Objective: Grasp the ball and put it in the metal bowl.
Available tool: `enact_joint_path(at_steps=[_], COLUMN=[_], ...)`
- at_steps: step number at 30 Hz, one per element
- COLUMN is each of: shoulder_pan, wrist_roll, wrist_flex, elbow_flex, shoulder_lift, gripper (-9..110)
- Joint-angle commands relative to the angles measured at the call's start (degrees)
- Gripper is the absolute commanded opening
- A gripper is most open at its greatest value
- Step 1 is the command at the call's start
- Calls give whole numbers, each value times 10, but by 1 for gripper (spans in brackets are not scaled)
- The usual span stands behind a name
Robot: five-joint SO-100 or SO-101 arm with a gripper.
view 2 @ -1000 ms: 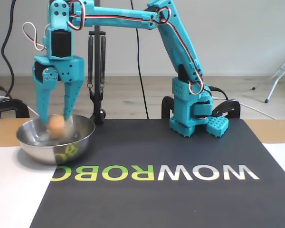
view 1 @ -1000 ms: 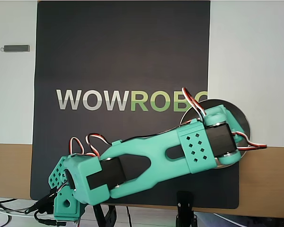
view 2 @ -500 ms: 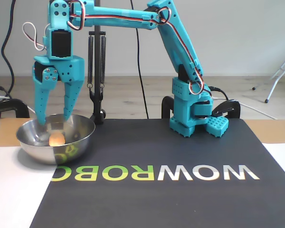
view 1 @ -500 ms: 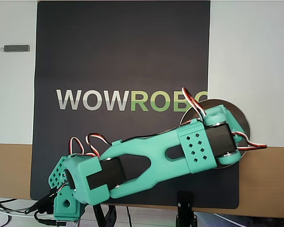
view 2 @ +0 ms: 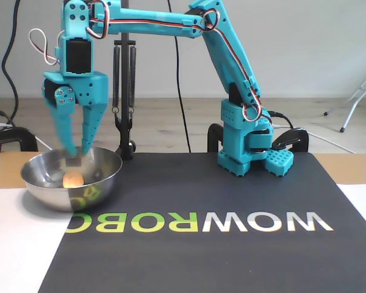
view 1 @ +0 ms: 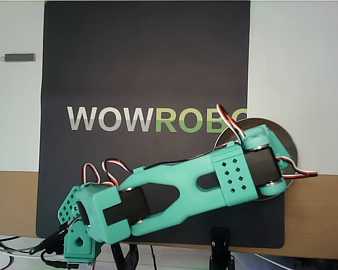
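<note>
A plain pale wall stands behind a counter [view 2: 12, 256] covered partly by a dark mat [view 2: 232, 256] printed with WOWROBO lettering. In the fixed view the metal bowl [view 2: 97, 186] sits at the far left corner of the mat, and the ball [view 2: 73, 178] lies inside it on the bottom, touching nothing but the bowl. The turquoise arm [view 2: 232, 67] reaches from its base on the right across to the left, and the gripper [view 2: 75, 152] hangs above the bowl with its tips dipping just below the rim line. The jaws look nearly together, only a narrow gap between them, and they grip nothing; one finger is blurred, so the exact gap is hard to tell. In the overhead view the arm [view 1: 180, 191] covers most of the bowl [view 1: 287, 140], and the ball is hidden there. A small grey bar [view 1: 18, 57] lies on the white surface at far left.

Judged from this, the task is essentially done: the ball rests in the bowl, free of the jaws. What seems left is only lifting the arm clear.
</note>
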Motion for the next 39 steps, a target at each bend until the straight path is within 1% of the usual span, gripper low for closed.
enact_joint_path(at_steps=[1,11,22,25,30,36,39], shoulder_pan=[1,-10,-83,-112,-160,-217,-249], wrist_roll=[-4,4,21,50,60,62,84], wrist_flex=[-4,9,87,89,89,89,82], elbow_flex=[-20,-20,-12,-4,47,143,190], shoulder_lift=[5,13,88,110,155,236,282], gripper=[0,0,0,0,0,0,0])
